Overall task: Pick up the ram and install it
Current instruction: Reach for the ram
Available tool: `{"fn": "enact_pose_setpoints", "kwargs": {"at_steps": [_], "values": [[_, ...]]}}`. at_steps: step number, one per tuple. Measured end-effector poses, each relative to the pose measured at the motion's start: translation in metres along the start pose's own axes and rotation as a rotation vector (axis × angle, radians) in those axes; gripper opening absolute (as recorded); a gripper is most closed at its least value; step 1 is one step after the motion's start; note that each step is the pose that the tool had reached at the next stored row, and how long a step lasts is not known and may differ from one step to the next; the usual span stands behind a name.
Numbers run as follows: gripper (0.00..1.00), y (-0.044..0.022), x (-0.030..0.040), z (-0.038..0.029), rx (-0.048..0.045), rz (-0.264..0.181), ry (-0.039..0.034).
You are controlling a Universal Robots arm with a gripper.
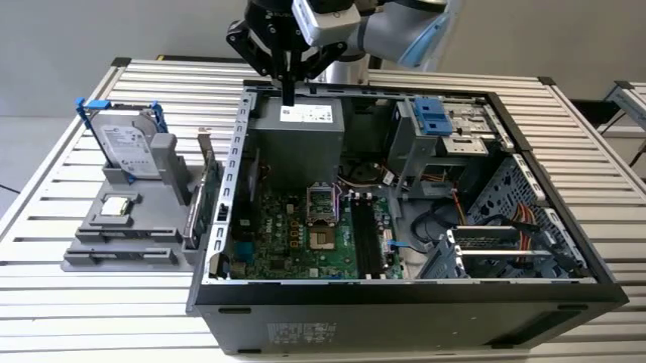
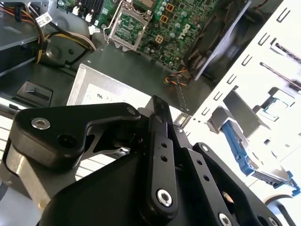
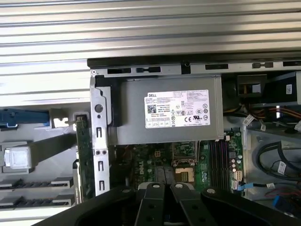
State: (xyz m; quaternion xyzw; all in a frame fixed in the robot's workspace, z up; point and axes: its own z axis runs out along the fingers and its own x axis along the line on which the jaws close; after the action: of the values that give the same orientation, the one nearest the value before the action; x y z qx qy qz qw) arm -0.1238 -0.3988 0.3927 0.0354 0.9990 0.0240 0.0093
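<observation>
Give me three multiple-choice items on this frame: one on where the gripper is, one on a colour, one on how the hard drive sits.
1. The gripper is above: A the power supply; B the grey holder; C the hard drive.
2. The hard drive's bracket is: A red; B yellow; C blue.
3. The hard drive is: A lying flat in the grey holder; B standing upright in the grey holder; C hanging from the gripper.
Key: 1 A, in the exterior view its tip hangs over the labelled metal box; 2 C, the clip atop the drive is blue; 3 B, the drive stands on edge in the holder.
</observation>
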Motion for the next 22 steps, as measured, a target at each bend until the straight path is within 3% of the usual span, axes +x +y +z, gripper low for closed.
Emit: {"fn": "enact_pose_setpoints", "kwargs": {"at_steps": [13,22], "values": [[0.0,-0.001,0.0141,-0.0003,0.0,0.0,-0.0001],[0.0,-0.002,0.0288,-0.0006,-0.0001,-0.001,0.0]]}}
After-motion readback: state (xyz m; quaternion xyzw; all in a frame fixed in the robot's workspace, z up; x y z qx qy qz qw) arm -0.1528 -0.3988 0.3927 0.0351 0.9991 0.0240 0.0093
